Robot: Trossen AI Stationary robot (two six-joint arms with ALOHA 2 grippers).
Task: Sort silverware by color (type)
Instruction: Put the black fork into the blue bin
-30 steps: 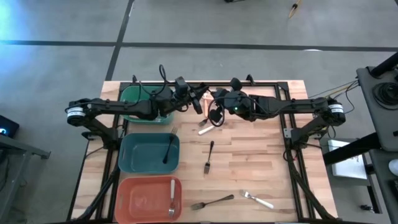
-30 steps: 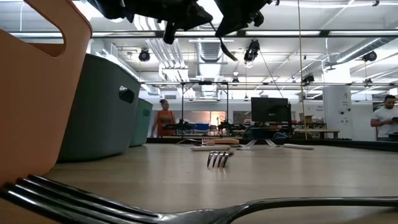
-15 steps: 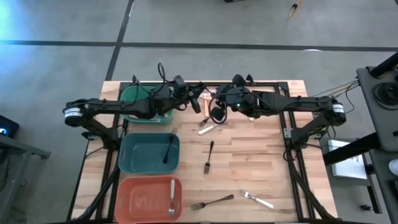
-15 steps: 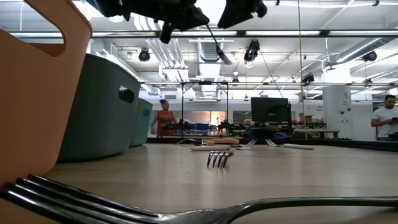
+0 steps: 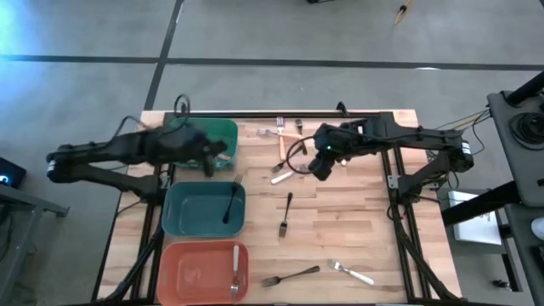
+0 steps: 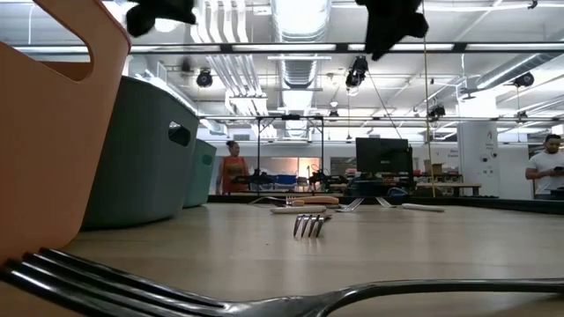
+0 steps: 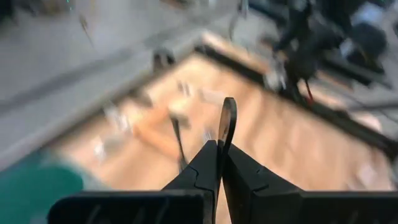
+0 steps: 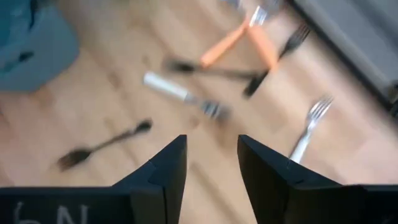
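From where I stand, the left gripper (image 5: 214, 155) hangs over the green bin (image 5: 223, 134) at the far left of the bench (image 5: 357, 229), its fingers (image 7: 208, 168) clenched on a thin dark utensil handle (image 7: 227, 121) that sticks up between the tips; the blur keeps me from telling what kind of piece it is. The right gripper (image 5: 320, 167) hovers above the middle of the bench with its fingers (image 8: 168, 168) released and nothing between them. Just ahead of those parted fingers lies a white-handled fork (image 8: 180, 93), and past it a little heap of orange-handled forks (image 8: 239, 37) crossed with a black one (image 8: 273, 59), plus a silvery fork (image 8: 308, 130) off to one side. A black fork (image 5: 286, 212) lies alone nearer the front, well apart from either set of fingers. Another black fork (image 5: 231, 202) rests in the teal bin (image 5: 183, 217), and a white-handled one (image 5: 235, 270) in the salmon bin (image 5: 183, 272). Two more forks (image 5: 291, 275) (image 5: 352, 272) lie near the front edge. Seen from the tabletop, a person in orange (image 6: 233, 167) stands far behind the bench.
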